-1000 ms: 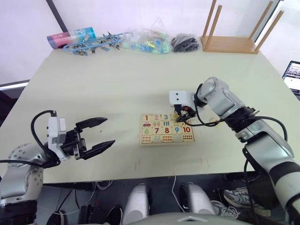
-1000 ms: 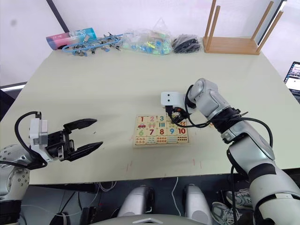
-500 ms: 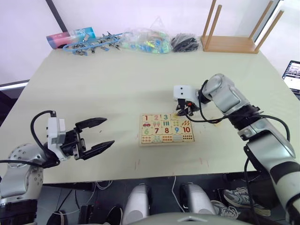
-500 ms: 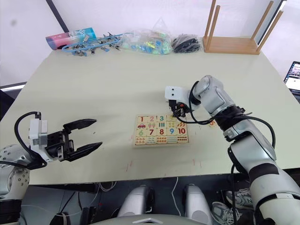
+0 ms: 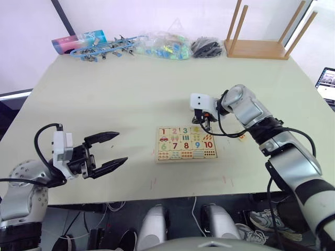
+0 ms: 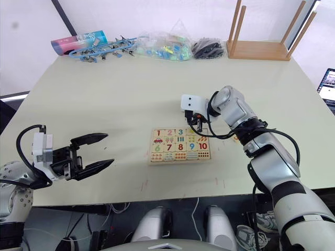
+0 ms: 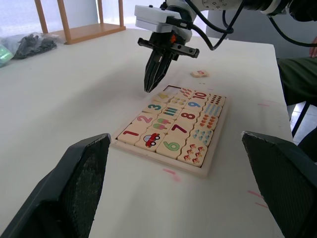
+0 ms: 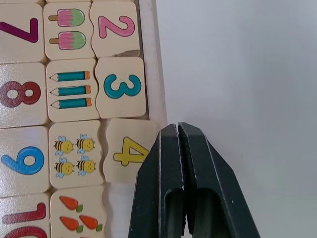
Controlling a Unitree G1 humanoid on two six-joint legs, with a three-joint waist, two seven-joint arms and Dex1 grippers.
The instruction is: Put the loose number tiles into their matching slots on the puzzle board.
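Observation:
The puzzle board [image 5: 186,144] lies flat near the table's front, with tiles 1, 2 and 3 seated in its far row. Tile 4 [image 8: 125,155] lies beside them, shifted slightly toward the rim. The slot [image 7: 172,89] past it is bare. One loose number tile, the 5 [image 7: 200,74], rests on the table to the right of the board. My right gripper [image 8: 177,128] is shut and empty, hanging just above the board's far edge by tile 4. My left gripper [image 5: 122,146] is open, hovering far left of the board.
An upturned wooden stool [image 5: 259,47] stands at the back right. Plastic bags [image 5: 165,47], a black bundle [image 5: 207,48] and blue items [image 5: 102,48] line the back edge. A laptop [image 5: 327,83] sits off the right side.
My right gripper has lifted off the board's far right part and drifted slightly back. The left arm has not moved.

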